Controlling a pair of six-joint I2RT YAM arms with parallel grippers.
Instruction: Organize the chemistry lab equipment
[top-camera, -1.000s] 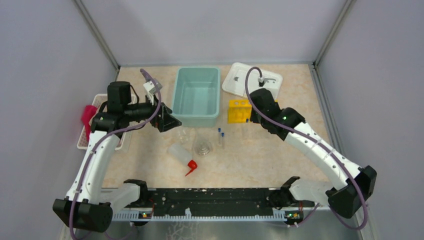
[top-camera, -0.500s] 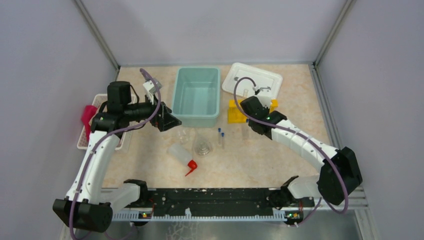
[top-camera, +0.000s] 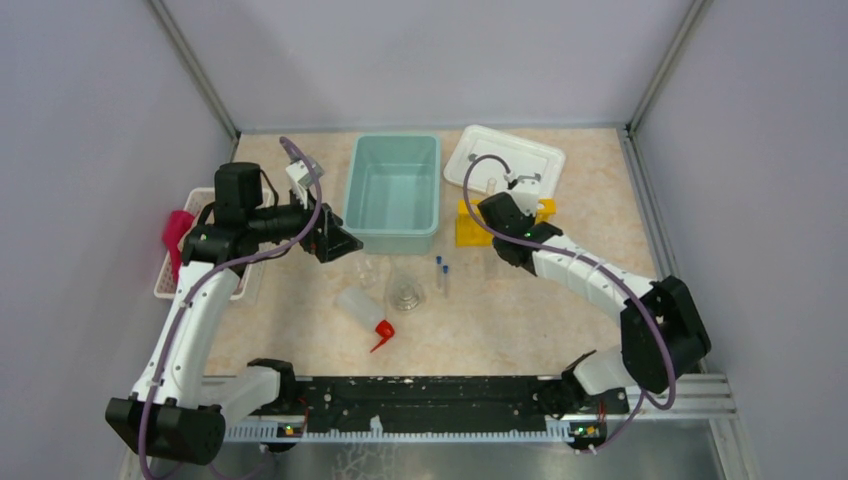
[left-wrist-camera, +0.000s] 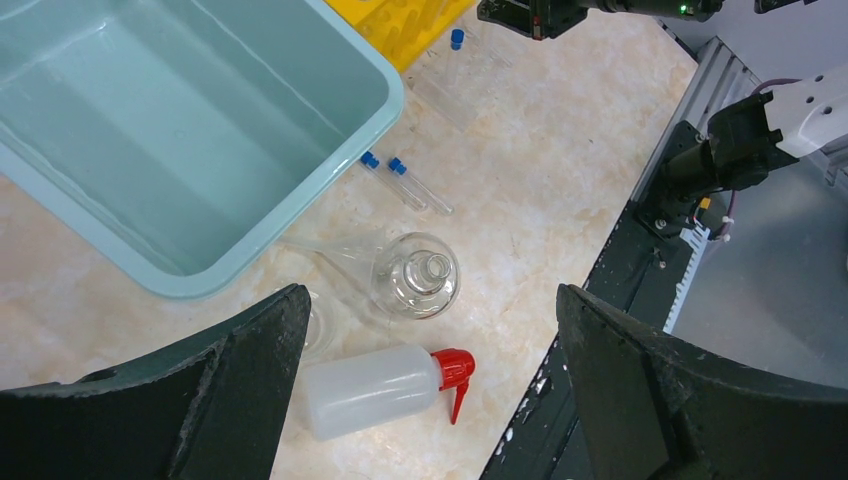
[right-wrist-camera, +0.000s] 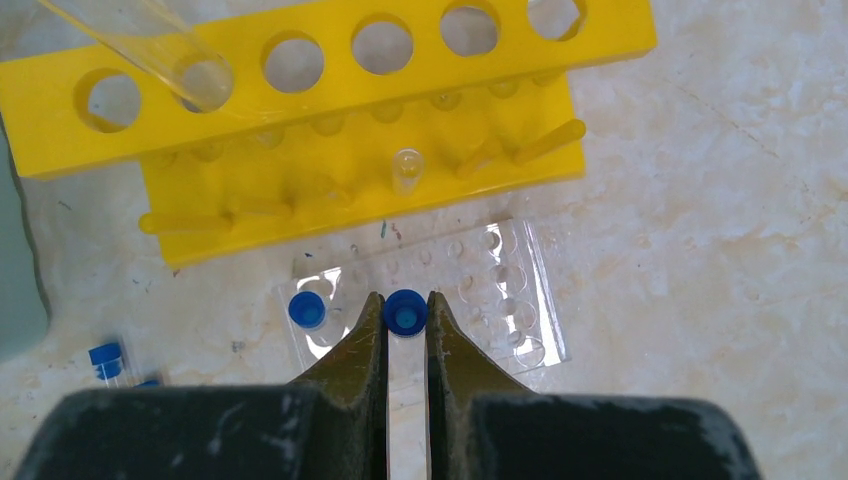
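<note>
On the far left of the table (top-camera: 500, 320), white slatted basket (top-camera: 163, 285) with pink cloth (top-camera: 178, 230) at its outer edge. Next over, left gripper (top-camera: 338, 248), jaws spread wide with nothing between them, hanging above the glassware by the near left corner of the teal bin (top-camera: 392, 240).

Beneath it, in the left wrist view:
- squeeze bottle (left-wrist-camera: 370, 388) on its side, red spout (left-wrist-camera: 455, 372) at its right end
- clear beaker (left-wrist-camera: 318, 325) just beside it, partly hidden by a finger
- glass flask (left-wrist-camera: 415, 283) upright (mouth toward the camera), near the bin's wall

Right of the flask, two blue-capped tubes (left-wrist-camera: 405, 183) lying side by side on the table.

Further right, yellow rack (right-wrist-camera: 350, 100) with one slanted clear tube (right-wrist-camera: 150, 40) through a hole near its left end. Just in front, clear holed plate (right-wrist-camera: 500, 290) with a standing tube (right-wrist-camera: 307, 310) in it. Right gripper (right-wrist-camera: 404, 303) clamped on the held tube (right-wrist-camera: 405, 318), blue cap up, over that same plate. Seated or not, cannot tell. Behind the rack, white lid (top-camera: 505, 155).
</note>
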